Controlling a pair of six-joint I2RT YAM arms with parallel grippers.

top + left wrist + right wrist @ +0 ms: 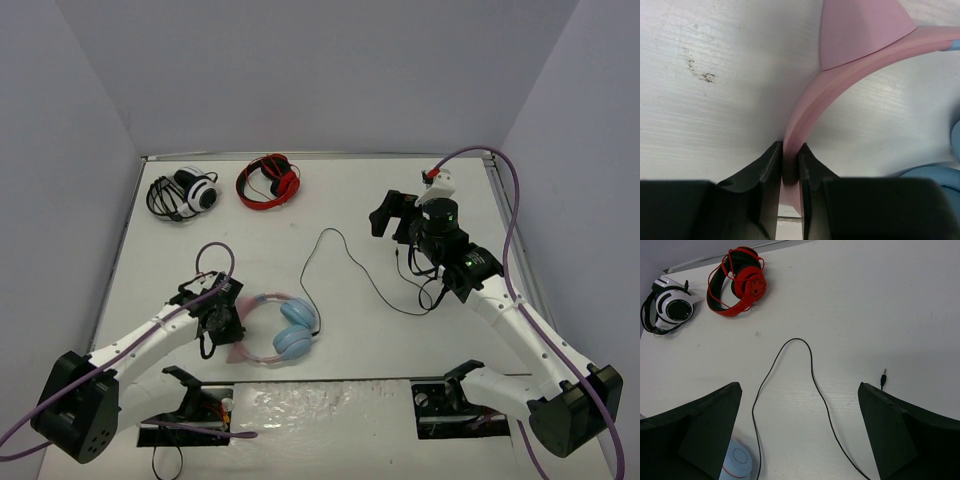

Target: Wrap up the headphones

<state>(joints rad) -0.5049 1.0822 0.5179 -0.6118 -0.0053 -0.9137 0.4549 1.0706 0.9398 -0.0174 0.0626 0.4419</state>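
White matte table point(330, 190), grey walls point(300, 70) around: your left gripper point(224, 318) pinches the headphones point(292, 342) near the front edge.
From above, your left arm lies low at the pink band point(243, 345); your right arm bends up, well apart, over the thin black cable point(345, 248). At the left wrist, both black fingers point(771, 167) press the smooth curved band beside a triangular cat ear point(860, 30). At the right wrist, your right gripper point(800, 435) stands spread wide above the looping cable, its plug point(883, 375) lying on the table.
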